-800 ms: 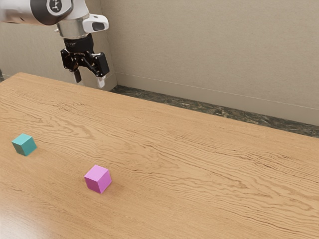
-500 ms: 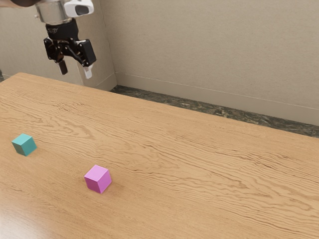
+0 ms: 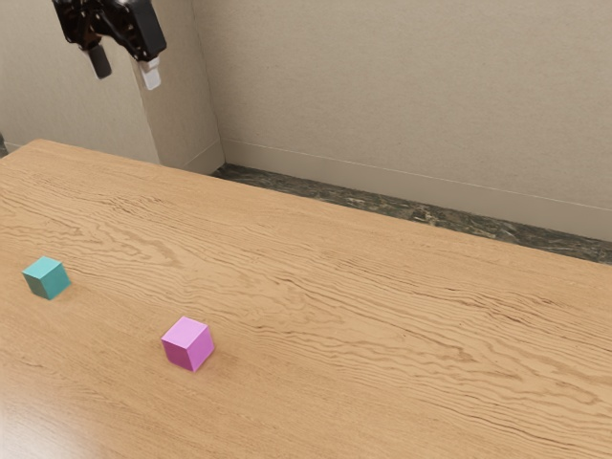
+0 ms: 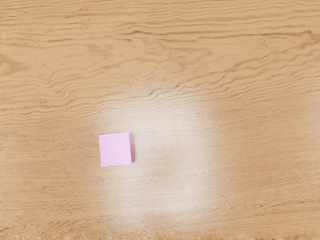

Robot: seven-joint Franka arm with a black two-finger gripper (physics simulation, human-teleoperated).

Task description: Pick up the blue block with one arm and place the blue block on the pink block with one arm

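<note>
1. The claw (image 3: 124,65) hangs high over the far corner of the counter (image 3: 382,316), at the exterior view's upper left. Its two fingers stand wide apart with nothing between them, so it holds nothing.
2. The blue block (image 3: 46,277), more teal than true blue, sits flat on the counter near the exterior view's left edge. It is well below the claw, nearer the camera, and untouched.
3. The pink block (image 3: 187,343) lies to the right of the blue one and a little nearer, well apart from it. In the wrist view it sits on bare wood grain under the hand.
4. Nothing has been lifted yet; I judge the step in hand to be the approach to the blue block.
5. The blue block looks like a small rigid cube, probably light, with flat smooth faces that will not give under pressure.
6. The best hold is likely on two opposite upright faces at about mid-height, with the fingers square to them. The cube sits turned against the counter's edge, so the claw would need to rotate to match.
7. A pinch on a corner or edge could let it twist or slip, and it would then land tilted on the pink block.
</note>
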